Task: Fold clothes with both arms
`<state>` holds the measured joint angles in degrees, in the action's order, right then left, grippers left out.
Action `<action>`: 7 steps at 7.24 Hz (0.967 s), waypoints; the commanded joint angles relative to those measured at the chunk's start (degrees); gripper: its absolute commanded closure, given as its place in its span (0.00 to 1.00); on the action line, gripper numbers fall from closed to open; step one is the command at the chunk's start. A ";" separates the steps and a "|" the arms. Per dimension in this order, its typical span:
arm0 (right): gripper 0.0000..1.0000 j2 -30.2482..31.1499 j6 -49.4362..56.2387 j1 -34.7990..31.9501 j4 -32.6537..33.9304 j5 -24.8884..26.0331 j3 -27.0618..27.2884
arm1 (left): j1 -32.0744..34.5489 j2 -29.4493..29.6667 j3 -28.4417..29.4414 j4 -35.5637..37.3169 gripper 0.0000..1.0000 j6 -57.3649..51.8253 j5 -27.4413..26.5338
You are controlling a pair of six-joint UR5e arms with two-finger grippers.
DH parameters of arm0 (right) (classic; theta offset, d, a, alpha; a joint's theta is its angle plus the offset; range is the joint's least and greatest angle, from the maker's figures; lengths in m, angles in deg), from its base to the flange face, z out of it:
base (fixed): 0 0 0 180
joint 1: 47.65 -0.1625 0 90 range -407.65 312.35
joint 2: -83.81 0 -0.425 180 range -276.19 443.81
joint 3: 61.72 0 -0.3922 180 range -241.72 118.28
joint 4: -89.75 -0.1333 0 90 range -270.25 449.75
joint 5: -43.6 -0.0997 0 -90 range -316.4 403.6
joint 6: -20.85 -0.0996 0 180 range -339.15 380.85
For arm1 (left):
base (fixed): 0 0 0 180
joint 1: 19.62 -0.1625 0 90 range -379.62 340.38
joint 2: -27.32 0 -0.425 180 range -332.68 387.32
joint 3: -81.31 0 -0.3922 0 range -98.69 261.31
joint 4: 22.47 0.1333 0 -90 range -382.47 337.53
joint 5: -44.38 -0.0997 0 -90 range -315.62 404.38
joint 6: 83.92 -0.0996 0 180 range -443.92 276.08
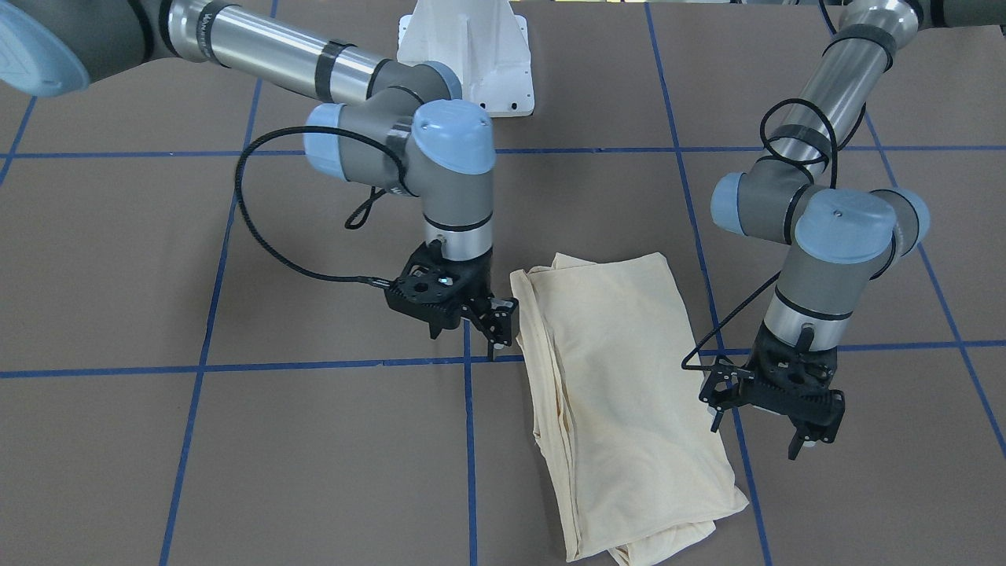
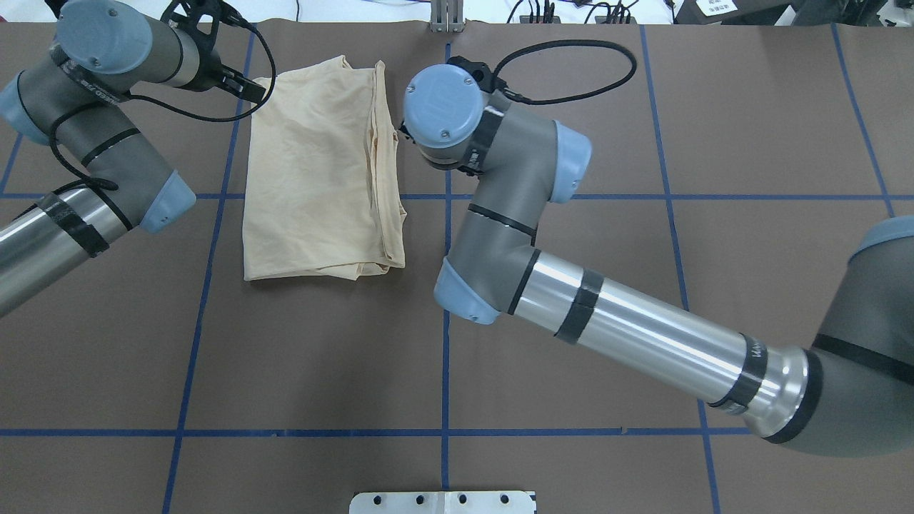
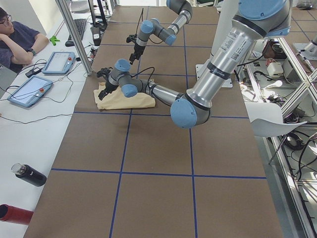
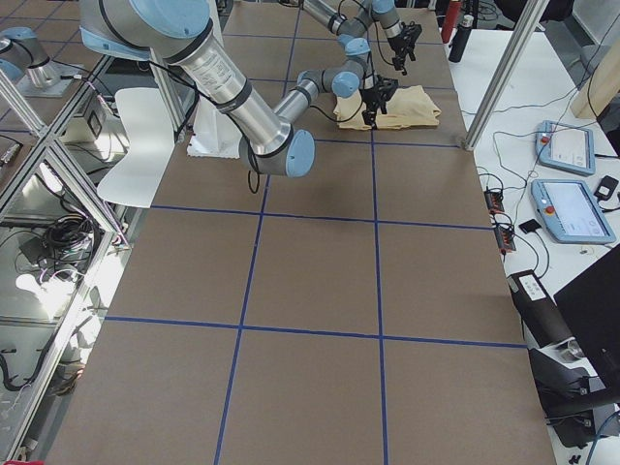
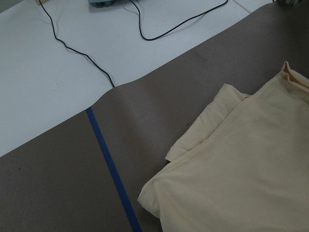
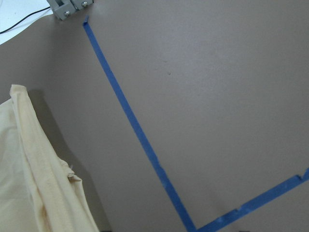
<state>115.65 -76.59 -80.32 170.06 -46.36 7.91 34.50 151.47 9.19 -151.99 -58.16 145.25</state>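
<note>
The right tool (image 1: 465, 344) is just beside one long edge of the shirt (image 1: 621, 393), a little left of the middle in the front view. Its two fingers are apart and hold nothing. The left tool (image 1: 756, 436) is on the other side of the shirt, at the lower right of that view. Its fingers are apart too. It is empty, and it is near the shirt but not touching it.

The shirt lies flat on the brown surface (image 1: 236, 472), in the middle of the front view and at the upper left of the overhead view. It is a broad, neat rectangle. No sleeves stick out, and many layers of cloth show along one long edge. No print shows on top.

I think a big part of the job is done, because the shirt looks folded the long way. What may be left is to fold the rectangle across to make it short. The tools would have to grab an end first.
</note>
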 commanded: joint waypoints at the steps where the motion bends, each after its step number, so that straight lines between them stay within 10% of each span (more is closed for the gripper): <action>1: 0.31 -3.20 -2.58 4.26 -0.15 4.60 -5.02 | 0.02 -0.65 -0.65 -0.03 0.00 0.17 0.03; 7: 0.50 -5.30 -2.58 6.82 -8.58 6.81 -13.36 | 0.02 -0.75 -0.83 -0.03 0.00 0.17 0.03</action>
<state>110.41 -79.17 -73.74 162.93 -39.93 -4.12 34.52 150.73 8.37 -152.02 -57.99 145.21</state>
